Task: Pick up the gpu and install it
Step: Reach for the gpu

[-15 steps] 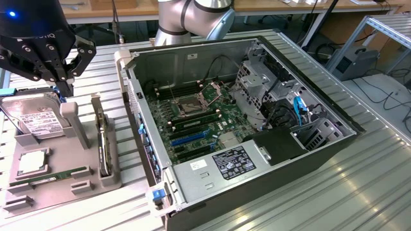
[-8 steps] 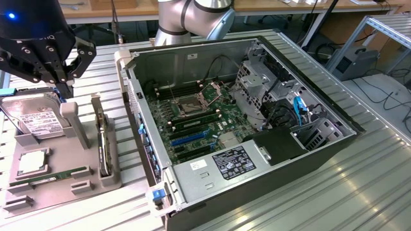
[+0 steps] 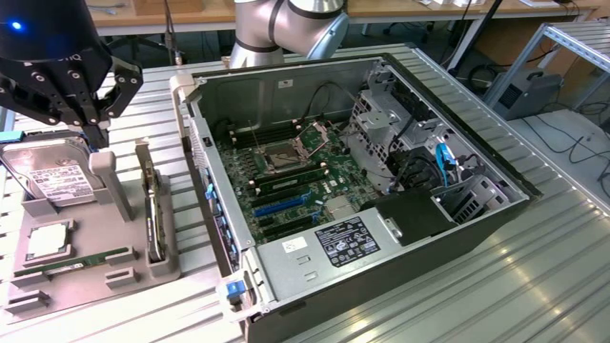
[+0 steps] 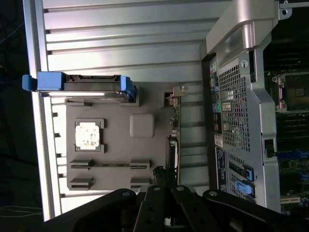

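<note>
1. The gripper [image 3: 96,134] hangs over the far end of a grey holder [image 3: 96,286] at the exterior view's left, above the hard drive [image 3: 57,179].
2. Its jaws are closed together with nothing between them; in the wrist view the gripper [image 4: 159,172] shows as dark fingers meeting at a narrow tip.
3. The gpu [image 3: 150,207] stands on its long edge in a slot of the holder, on the side nearest the computer case [image 3: 458,236] and apart from the gripper.
4. In the wrist view the gpu [image 4: 173,145] is seen edge-on as a thin dark strip, and its silver end bracket [image 4: 175,94] is at the end beside the hard drive [image 4: 79,83] with its blue carrier.
5. Other parts sit on the holder [image 4: 116,140]: a processor [image 3: 48,241] in a square pocket and a narrow green memory stick [image 3: 71,259] just beside it.
6. The case lies open on its side on the ribbed metal worktop [image 3: 476,300], and its motherboard [image 3: 286,171] faces up, with blue expansion slots [image 3: 281,204] near the middle.
7. The gpu is seated in the holder — outside the case.
</note>
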{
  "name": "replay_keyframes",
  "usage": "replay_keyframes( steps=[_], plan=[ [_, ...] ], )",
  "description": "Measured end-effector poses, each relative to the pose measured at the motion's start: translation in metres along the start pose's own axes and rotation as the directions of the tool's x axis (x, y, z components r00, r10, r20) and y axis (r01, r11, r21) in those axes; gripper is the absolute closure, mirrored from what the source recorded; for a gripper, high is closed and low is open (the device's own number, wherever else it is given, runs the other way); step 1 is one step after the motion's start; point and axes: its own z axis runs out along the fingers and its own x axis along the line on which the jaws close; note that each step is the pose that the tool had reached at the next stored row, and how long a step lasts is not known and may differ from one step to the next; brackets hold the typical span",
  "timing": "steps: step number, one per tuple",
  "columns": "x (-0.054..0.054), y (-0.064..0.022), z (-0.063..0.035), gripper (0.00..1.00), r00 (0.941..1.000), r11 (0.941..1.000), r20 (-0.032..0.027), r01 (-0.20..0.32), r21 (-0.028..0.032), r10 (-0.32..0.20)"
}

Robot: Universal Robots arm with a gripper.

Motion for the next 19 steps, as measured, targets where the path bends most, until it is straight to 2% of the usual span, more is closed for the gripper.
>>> replay_keyframes(
  steps=[19],
  plan=[
    [-0.0004,-0.0098,0.0000,0.89,1.0000,1.0000,0.0000,0.000,0.0000,0.000]
  ],
)
